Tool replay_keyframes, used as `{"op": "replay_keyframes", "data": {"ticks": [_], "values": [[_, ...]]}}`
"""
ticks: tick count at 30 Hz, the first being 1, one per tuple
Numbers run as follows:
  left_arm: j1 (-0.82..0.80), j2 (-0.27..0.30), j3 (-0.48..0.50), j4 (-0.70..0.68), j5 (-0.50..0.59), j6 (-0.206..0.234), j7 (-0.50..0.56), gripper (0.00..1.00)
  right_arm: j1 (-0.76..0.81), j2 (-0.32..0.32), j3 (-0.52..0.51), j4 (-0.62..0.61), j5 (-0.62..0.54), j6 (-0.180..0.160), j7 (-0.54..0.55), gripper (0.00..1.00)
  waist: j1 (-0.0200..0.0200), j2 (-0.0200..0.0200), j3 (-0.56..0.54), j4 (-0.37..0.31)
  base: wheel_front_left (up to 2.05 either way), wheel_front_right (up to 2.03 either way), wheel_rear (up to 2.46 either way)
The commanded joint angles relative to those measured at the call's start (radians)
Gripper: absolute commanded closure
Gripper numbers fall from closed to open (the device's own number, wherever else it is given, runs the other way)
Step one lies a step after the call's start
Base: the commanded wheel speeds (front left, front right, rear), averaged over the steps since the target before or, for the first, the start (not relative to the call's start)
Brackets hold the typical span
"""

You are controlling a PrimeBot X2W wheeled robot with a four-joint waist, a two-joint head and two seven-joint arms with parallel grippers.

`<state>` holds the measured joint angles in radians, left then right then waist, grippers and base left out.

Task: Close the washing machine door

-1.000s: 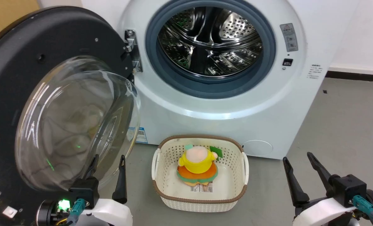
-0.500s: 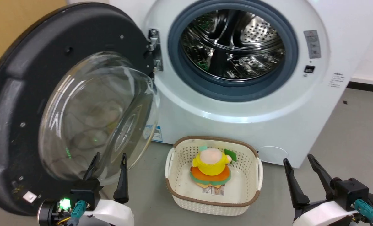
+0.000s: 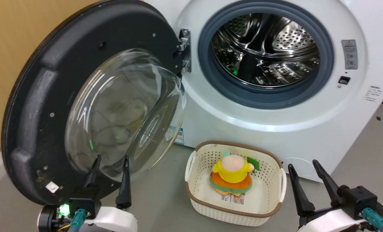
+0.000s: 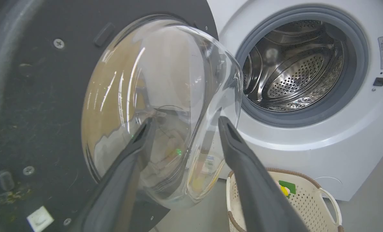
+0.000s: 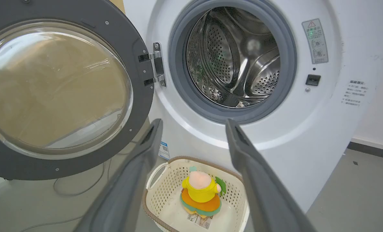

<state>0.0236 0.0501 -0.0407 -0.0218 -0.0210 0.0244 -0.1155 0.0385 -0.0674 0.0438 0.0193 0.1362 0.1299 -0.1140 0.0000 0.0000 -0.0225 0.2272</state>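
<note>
You have the washing machine door (image 3: pixel 91 106) swung wide open, standing out to the left of the washing machine (image 3: pixel 275 119) on its metal hinge (image 3: pixel 185 50), so the glass bowl faces you and the steel drum (image 3: pixel 265 48) is fully uncovered. Your left gripper (image 3: pixel 112 157) hangs low in front of the bottom part of the glass, with its two fingers spread apart and nothing between them. From these views I cannot tell if the fingers touch the glass. Your right gripper (image 3: pixel 302 163) is also spread and empty, low on the right, well apart from the door. I think the left arm is placed there because it is the one nearest to the door, so the push should come from it. The task is not begun, in my judgement. Push better on the black rim far from the hinge, where the door turns easily, not on the smooth bowl where fingers can slip. A white basket (image 3: pixel 233 212) with a soft toy (image 3: pixel 232 170) stands on the floor below the opening; watch that the arm does not catch it
</note>
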Motion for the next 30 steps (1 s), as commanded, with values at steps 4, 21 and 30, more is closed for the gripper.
{"op": "replay_keyframes", "data": {"ticks": [4,21,30], "values": [[0.020,0.001,0.002,-0.020,-0.007,0.013,-0.016,0.00,-0.005,-0.015,0.019,0.009,0.021,0.000,-0.018,0.00,0.0000,0.0000,0.005,0.025,0.00,0.00,0.00],[0.053,0.000,0.003,-0.071,-0.018,0.048,-0.052,0.00,-0.047,-0.050,0.081,0.041,0.079,0.001,-0.053,0.00,0.0000,0.0000,0.021,0.107,0.00,0.00,0.00],[0.064,0.000,-0.001,-0.090,-0.021,0.061,-0.071,0.00,-0.057,-0.056,0.101,0.050,0.107,0.001,-0.072,0.00,0.0000,0.0000,0.022,0.145,0.00,0.00,0.00]]}}
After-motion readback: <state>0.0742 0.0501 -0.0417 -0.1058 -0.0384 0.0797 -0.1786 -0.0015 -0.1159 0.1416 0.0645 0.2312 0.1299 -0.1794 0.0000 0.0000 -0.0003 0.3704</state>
